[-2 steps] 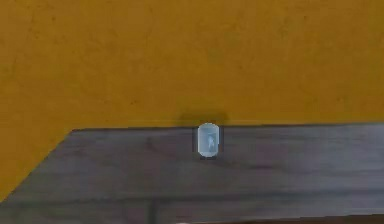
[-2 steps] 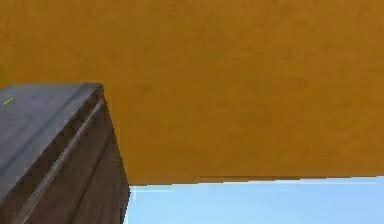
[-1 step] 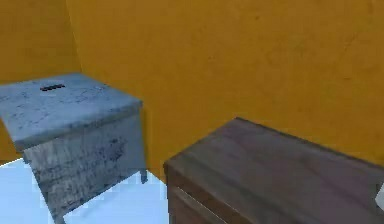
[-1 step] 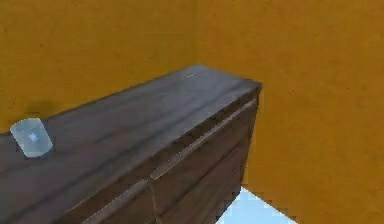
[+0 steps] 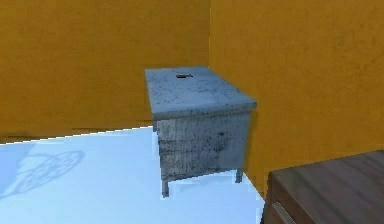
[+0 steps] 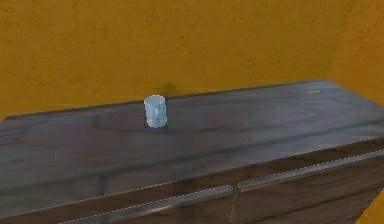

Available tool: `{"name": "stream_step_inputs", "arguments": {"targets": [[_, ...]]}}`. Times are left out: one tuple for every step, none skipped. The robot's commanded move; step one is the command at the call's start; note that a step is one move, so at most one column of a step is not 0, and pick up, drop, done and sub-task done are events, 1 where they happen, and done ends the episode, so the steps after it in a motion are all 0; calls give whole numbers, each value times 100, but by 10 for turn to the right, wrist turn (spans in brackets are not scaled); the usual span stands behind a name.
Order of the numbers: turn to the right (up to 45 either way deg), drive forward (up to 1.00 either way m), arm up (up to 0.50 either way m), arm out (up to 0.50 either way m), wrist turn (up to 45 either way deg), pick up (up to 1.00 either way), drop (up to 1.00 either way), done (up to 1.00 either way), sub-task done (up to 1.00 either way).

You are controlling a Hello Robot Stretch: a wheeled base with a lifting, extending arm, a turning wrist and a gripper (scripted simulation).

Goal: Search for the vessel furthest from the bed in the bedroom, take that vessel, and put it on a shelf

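A small pale blue, see-through cup-like vessel [image 6: 154, 111] stands upright on the dark wooden top of a dresser [image 6: 250, 135], a little left of the middle and toward its far edge by the orange wall. The dresser's corner [image 5: 330, 190] also appears at the forward view's bottom right.
A grey, worn side table [image 5: 200, 125] with a small dark mark on top stands in the corner of orange walls ahead. Pale blue floor [image 5: 80, 180] spreads at the forward view's left. Drawer fronts [image 6: 300, 195] line the dresser's near side.
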Motion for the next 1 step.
{"name": "stream_step_inputs", "arguments": {"targets": [[0, 0, 50, 0, 0, 0, 0, 0, 0]]}}
